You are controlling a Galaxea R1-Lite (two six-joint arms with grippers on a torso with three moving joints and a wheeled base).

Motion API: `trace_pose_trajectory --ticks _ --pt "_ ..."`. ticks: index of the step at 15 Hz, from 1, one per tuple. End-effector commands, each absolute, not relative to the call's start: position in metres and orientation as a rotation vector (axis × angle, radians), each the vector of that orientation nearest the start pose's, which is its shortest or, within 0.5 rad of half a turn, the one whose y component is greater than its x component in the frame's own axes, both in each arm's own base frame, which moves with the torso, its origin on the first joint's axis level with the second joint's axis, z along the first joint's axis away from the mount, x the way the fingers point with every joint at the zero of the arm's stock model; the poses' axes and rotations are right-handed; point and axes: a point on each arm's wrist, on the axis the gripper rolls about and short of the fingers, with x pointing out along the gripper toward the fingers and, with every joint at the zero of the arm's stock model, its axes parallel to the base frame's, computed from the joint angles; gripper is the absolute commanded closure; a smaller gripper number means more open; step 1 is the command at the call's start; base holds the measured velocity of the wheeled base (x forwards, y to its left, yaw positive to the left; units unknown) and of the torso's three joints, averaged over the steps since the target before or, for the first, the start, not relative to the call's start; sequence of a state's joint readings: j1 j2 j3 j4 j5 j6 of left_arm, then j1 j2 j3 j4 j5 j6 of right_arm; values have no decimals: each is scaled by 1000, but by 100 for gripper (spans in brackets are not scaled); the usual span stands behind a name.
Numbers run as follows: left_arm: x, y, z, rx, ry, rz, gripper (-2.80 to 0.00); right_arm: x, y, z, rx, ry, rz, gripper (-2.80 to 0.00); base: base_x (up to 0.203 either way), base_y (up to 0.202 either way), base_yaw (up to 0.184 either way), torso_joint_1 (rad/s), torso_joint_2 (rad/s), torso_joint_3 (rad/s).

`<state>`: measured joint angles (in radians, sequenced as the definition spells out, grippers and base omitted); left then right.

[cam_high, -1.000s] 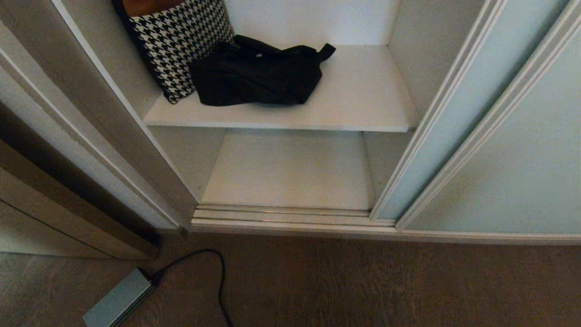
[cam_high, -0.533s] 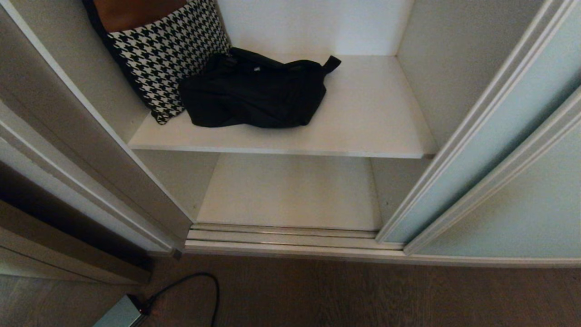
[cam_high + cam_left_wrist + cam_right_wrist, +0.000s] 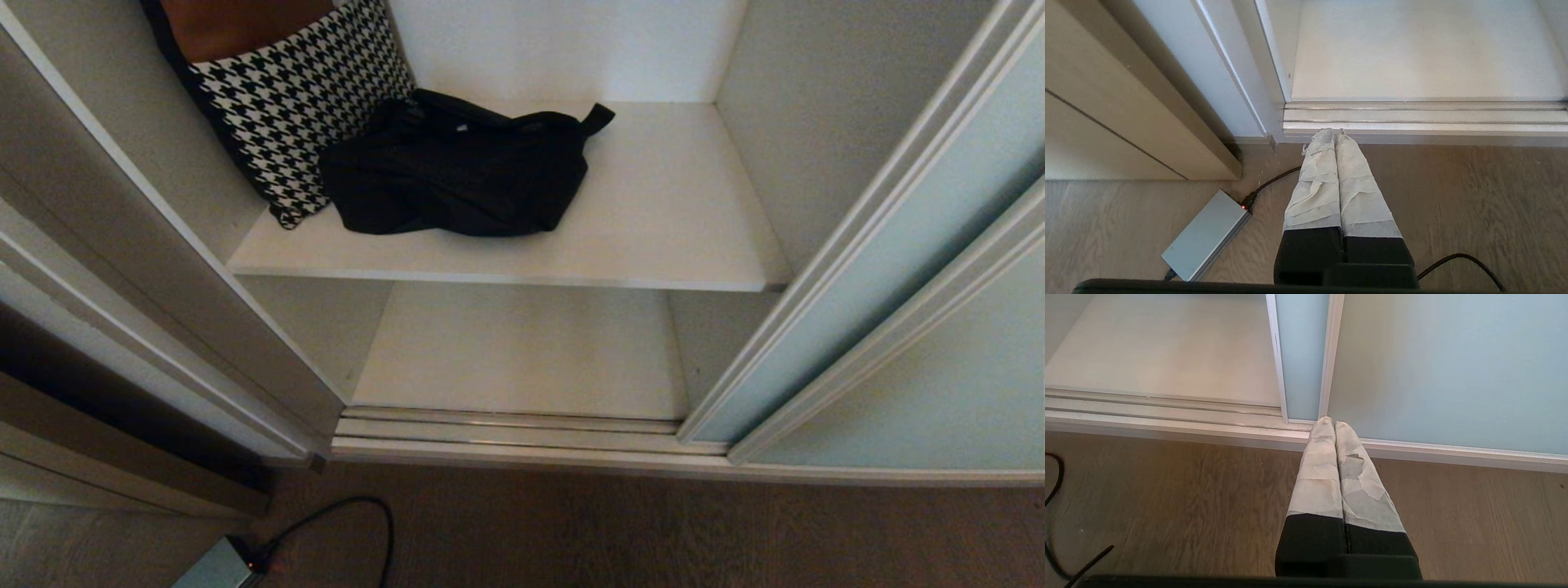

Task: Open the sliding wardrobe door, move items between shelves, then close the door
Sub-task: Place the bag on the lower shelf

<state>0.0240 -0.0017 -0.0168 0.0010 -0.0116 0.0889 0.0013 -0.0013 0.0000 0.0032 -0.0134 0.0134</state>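
Door (image 3: pixel 890 269) open; bag (image 3: pixel 454 175) on upper shelf (image 3: pixel 678 220). Both hands, L (image 3: pixel 1334 131) and R (image 3: pixel 1328 421), pressed together, empty, low. I'd spread L first, approach bag from above.

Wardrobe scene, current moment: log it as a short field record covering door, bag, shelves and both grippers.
door: sliding wardrobe door slid to the right, opening exposed
bag: black bag lying on the upper shelf, touching the houndstooth cushion
lower shelf: lower shelf bare
left gripper: left gripper shut, empty, above the floor by the door track
right gripper: right gripper shut, empty, low by the door's bottom edge
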Motion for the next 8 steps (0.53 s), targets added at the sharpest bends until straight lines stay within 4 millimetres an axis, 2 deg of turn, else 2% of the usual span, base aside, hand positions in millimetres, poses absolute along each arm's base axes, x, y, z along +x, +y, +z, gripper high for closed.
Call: trace_pose_trajectory --ticks 1,4,7,8 --pt "-38 -1 122 89 -152 20 0 -23 0 75 14 1 -12 0 0 0 0 0 0 0" --pt "-60 -2 210 84 -324 24 0 -23 0 75 14 1 -12 0 0 0 0 0 0 0" --pt "-47 -1 321 -26 -383 13 0 -23 0 75 14 1 -12 0 0 0 0 0 0 0" --pt "-36 -1 358 -81 -380 3 0 -23 0 75 14 2 -12 0 0 0 0 0 0 0"
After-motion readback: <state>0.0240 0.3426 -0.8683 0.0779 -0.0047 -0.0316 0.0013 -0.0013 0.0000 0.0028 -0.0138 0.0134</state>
